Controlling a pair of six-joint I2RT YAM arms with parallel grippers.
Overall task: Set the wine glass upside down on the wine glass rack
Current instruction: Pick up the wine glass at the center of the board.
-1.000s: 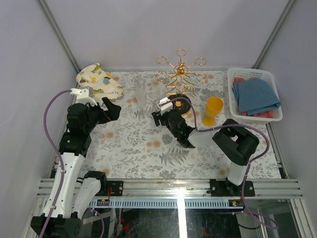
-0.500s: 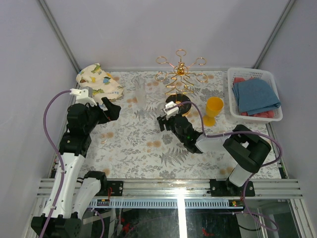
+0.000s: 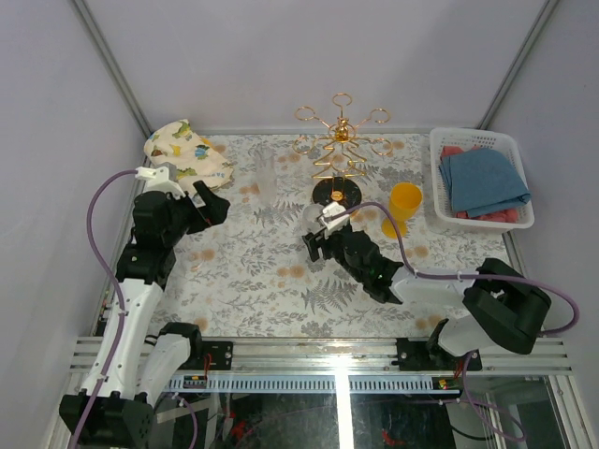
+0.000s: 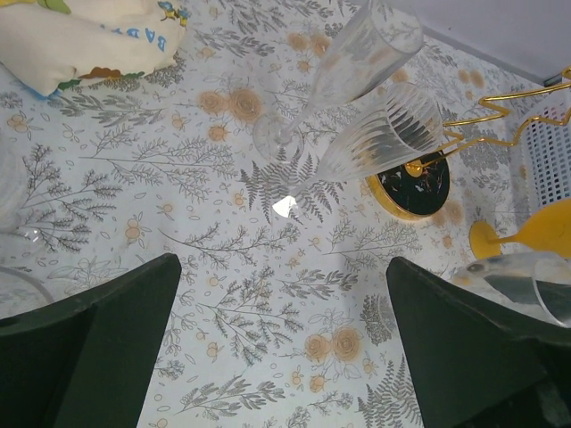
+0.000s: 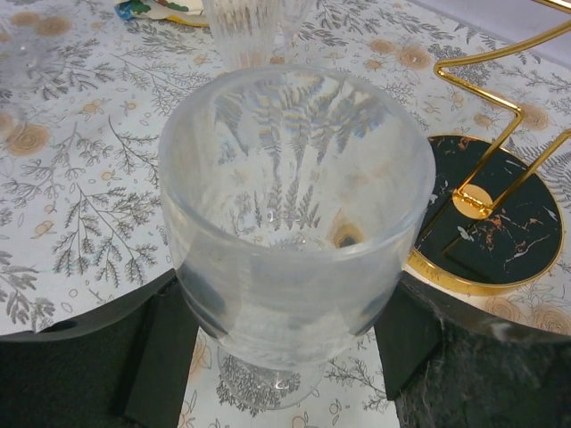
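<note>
Here the right gripper (image 5: 284, 343) has its jaws closed on the lower bowl of the wine glass (image 5: 294, 205), one finger on each side. The glass stands mouth up, in front of the rack (image 3: 342, 140) and just beside its round black base. Whether the foot rests on the tablecloth (image 3: 262, 281) or hangs clear of it cannot be told. The left gripper (image 4: 284, 267) hovers over the left part of the table with its jaws wide apart and nothing between them.

Likely hazards:

- **Slip:** The glass has yet to be turned over, and the fingers bear on a smooth, curved wall. As its weight swings round it may slide or twist out of the grip.
- **Crushing:** Squeezing harder to prevent a slip risks cracking the thin bowl.
- **Collision:** The gold wire arms crowd round the pole. A stem brought in off line would strike a loop, which could chip the glass or push the light stand over.
- **Neighbours:** A yellow goblet (image 3: 404, 208) stands near the base on the right, and two clear glasses (image 3: 265, 178) stand to its left. A wide swing of the forearm or its cable could topple either.
- **Early release:** If the jaws open before the foot sits in a ring, the glass falls.
</note>
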